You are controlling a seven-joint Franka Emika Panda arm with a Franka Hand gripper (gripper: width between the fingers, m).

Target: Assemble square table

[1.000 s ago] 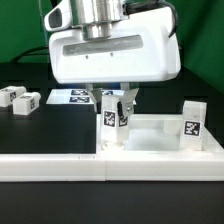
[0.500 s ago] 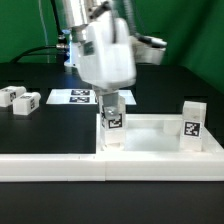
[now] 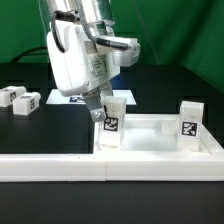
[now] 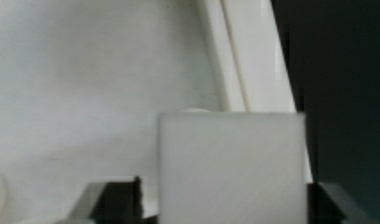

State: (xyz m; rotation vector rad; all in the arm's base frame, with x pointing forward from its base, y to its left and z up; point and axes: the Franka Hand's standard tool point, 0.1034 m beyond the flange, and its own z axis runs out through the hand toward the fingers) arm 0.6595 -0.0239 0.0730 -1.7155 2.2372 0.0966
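Black table (image 3: 40, 135) | leg (image 4: 231, 160) upright between gripper (image 3: 107, 104) fingers (image 4: 112, 205) | fingers spread, gaps both sides

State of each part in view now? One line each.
hand: fingers either side of first leg, grip unclear
first leg: upright in a table top corner
second leg: upright in another corner, untouched
table top: lying flat, rim up
two loose legs: lying down, unmounted
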